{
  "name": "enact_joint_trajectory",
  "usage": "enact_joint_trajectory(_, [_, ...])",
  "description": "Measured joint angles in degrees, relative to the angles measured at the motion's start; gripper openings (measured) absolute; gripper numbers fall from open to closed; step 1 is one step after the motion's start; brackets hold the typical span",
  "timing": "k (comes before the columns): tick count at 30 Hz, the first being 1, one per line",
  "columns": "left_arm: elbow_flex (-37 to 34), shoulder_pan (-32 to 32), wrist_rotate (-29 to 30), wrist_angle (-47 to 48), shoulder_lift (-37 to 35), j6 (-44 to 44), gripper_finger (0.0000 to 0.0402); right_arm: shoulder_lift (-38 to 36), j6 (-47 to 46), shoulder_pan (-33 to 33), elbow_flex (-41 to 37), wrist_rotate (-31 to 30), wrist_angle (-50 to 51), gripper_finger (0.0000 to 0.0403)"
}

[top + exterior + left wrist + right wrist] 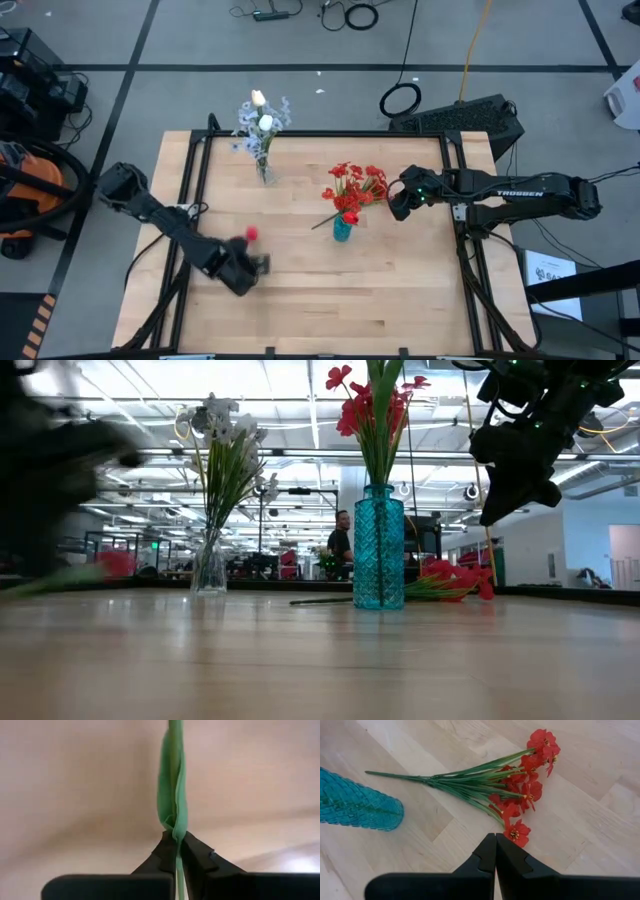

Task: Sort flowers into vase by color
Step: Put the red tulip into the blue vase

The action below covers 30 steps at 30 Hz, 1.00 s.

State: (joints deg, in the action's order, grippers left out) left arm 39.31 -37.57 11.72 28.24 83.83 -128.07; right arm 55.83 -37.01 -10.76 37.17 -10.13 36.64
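Currently on the wooden table:

- Clear glass vase, toward the far edge, left of centre. Holds white rosebuds and pale bluish-white sprigs, standing upright.
- Teal glass vase, near the middle of the table. Holds red flowers on green stems, upright.
- Loose bunch of red flowers, lying flat on the table just beside the teal vase, on its right-arm side, stems pointing toward the vase. In the low view the blooms show low to the right of the vase's base.
- Left gripper, over the near-left part of the table, well apart from both vases. Its fingers are pinched shut on a green stem, which runs straight out from between the tips. A red bloom shows just beside the gripper in the high view; the picture there is blurred.
- Right gripper, raised above the table to the right of the teal vase, over the loose red bunch. Its fingers are closed together with nothing between them.
- Person, in the room beyond the table, seen in the low view.
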Motion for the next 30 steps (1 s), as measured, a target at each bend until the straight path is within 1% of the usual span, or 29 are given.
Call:
enact_joint_trajectory(2, [0.16,1.03,12.70,-4.06,-0.44,4.39,0.0015,0.00,0.01,0.00,0.00,-0.01,0.02,0.0002])
enact_joint_trajectory(3, [0.04,1.44,18.14,-6.88,-0.30,8.70,0.0015,0.01,0.00,0.00,0.00,-0.02,-0.01,0.0002])
enact_joint_trajectory(5, [0.00,3.07,30.63,-14.58,-0.22,21.81,0.0015,0.02,0.00,0.00,0.00,0.00,-0.24,0.0002])
enact_joint_trajectory(7, [0.11,4.97,41.75,-22.50,-0.44,38.33,0.0015,0.00,0.00,0.00,0.00,0.00,-0.46,0.0002])
enact_joint_trajectory(9, [0.05,6.44,47.32,-31.22,-0.38,57.62,0.0014,0.02,-0.02,0.00,0.00,-0.02,-0.41,0.0002])
enact_joint_trajectory(12, [0.05,9.29,51.05,-46.51,-2.26,89.01,0.0014,0.00,-1.45,0.02,0.00,0.42,-0.36,0.0002])
enact_joint_trajectory(13, [0.07,10.40,51.33,-51.63,-2.71,98.20,0.0014,0.00,-1.84,0.02,0.00,1.10,-0.42,0.0002])
enact_joint_trajectory(14, [0.07,11.48,51.24,-56.18,-3.24,105.56,0.0014,0.00,-2.46,0.08,0.00,1.31,-0.39,0.0002])
enact_joint_trajectory(17, [0.04,15.40,48.41,-70.57,-5.73,122.61,0.0013,0.00,-5.24,0.99,0.00,1.33,-0.31,0.0002])
enact_joint_trajectory(19, [0.11,18.33,42.87,-77.74,-7.13,131.12,0.0013,0.00,-6.83,1.84,0.00,1.35,-0.33,0.0002])
enact_joint_trajectory(20, [0.11,19.70,38.35,-80.73,-7.39,133.95,0.0013,0.00,-7.71,2.28,0.00,1.33,-0.35,0.0002])
enact_joint_trajectory(22, [0.11,22.71,28.32,-84.83,-7.75,135.98,0.0013,0.00,-9.36,3.03,0.00,1.31,-0.35,0.0002])
enact_joint_trajectory(23, [0.11,24.05,24.20,-85.57,-7.92,135.87,0.0013,0.00,-10.16,3.42,0.00,1.29,-0.37,0.0002])
enact_joint_trajectory(24, [0.11,25.13,21.26,-85.48,-7.96,134.93,0.0013,0.00,-10.83,3.77,0.00,1.31,-0.37,0.0002])
enact_joint_trajectory(26, [0.11,26.56,19.11,-82.69,-7.90,132.37,0.0013,0.00,-12.23,4.38,0.00,1.29,-0.37,0.0002])
enact_joint_trajectory(30, [0.03,27.82,18.22,-76.74,-7.82,126.96,0.0013,0.00,-14.45,5.48,0.00,0.95,-0.37,0.0002])
